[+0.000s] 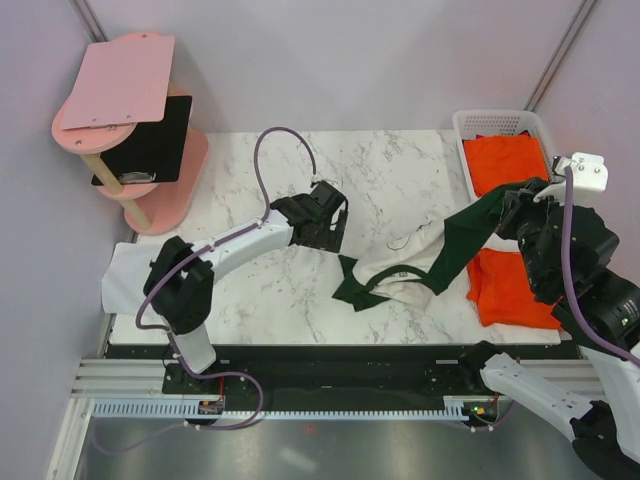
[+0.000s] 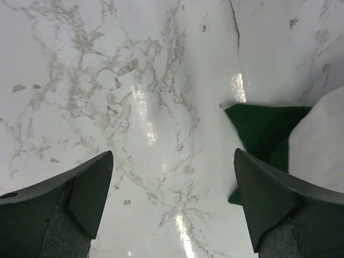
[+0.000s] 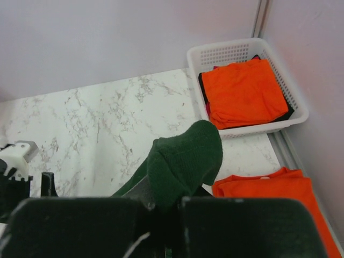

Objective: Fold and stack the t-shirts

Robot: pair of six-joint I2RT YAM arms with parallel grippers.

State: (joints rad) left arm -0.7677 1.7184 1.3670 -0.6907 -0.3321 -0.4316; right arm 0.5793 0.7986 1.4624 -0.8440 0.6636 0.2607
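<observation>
The cream-white t-shirt with dark green sleeves (image 1: 400, 265) lies crumpled at the table's middle right, one green sleeve (image 1: 475, 230) stretched up to the right. My right gripper (image 1: 512, 208) is shut on that sleeve (image 3: 185, 161) and holds it above the table. My left gripper (image 1: 335, 230) is open and empty, low over the marble just left of the shirt; a green edge of the shirt (image 2: 263, 129) shows by its right finger (image 2: 269, 199). A folded orange t-shirt (image 1: 510, 285) lies at the table's right edge (image 3: 274, 188). More orange shirts (image 1: 507, 163) sit in the basket (image 3: 242, 94).
The white plastic basket (image 1: 463, 130) stands at the back right corner (image 3: 226, 54). A pink stand with a pink board and a black sheet (image 1: 130, 120) is at the back left. A white sheet (image 1: 125, 280) lies at the table's left edge.
</observation>
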